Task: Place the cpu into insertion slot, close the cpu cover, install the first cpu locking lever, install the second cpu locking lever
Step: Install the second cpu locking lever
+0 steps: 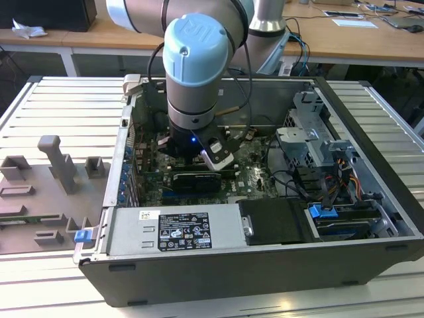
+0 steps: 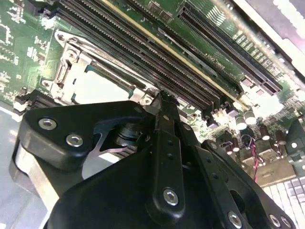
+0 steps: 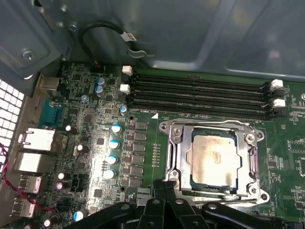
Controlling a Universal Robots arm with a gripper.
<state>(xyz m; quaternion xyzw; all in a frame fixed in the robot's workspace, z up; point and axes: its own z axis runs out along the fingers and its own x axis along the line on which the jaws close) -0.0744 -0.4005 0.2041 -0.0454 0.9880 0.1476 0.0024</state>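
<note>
The gripper (image 3: 164,185) sits closest to the lens in both wrist views. Its black fingers are pressed together tip to tip with nothing between them, and they hang just beside one edge of the socket.

In the exterior view the arm (image 1: 195,59) reaches down into the open computer case (image 1: 377,126). The power supply (image 1: 175,232) is at 6 o'clock from the wrist and the drive cage (image 1: 308,142) at 3 o'clock.

The first wrist view looks onto the green motherboard (image 3: 95,143). On it the long black memory slots (image 3: 200,95) run along the side of the socket away from the fingers.

The insertion slot (image 3: 171,138) already holds the cpu (image 3: 212,160). It lies flat and face up, seated square. Being square, it has no real long axis, and its edges run parallel to the memory slots. The cpu cover (image 3: 248,162) appears to be down, framing the chip's pale face through its cut-out.

With placing and closing apparently done, I judge the work to be at the locking levers. I cannot tell whether either lever is latched. That step calls for a closed fingertip to press the thin wire arm down and sideways under its catch. The push must be firm but kept clear of the chip's face.
</note>
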